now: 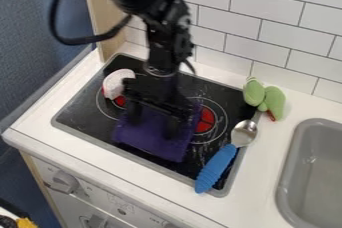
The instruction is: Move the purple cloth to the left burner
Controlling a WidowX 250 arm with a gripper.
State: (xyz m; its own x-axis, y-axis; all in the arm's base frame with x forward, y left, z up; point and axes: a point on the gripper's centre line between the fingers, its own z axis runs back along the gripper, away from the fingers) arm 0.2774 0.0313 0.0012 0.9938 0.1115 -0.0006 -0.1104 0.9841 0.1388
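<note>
The purple cloth is being borne by the stovetop, spread between the burners and overlapping the inner side of each. It is being straddled by the black gripper, with the jaws being held wide and cloth showing between them. A grasp is apparently being prepared; it is probably best being served by a low, gentle closing on a gathered fold, with the hard surface being spared any pressing. A low lift and short shift are then being called for, so that the left burner is being covered without the cloth being dragged into the white and red item at its back. Free stovetop is being offered in front of and left of that burner. The rear is being bounded by the tiled wall, the right side by the blue-handled spoon.
</note>
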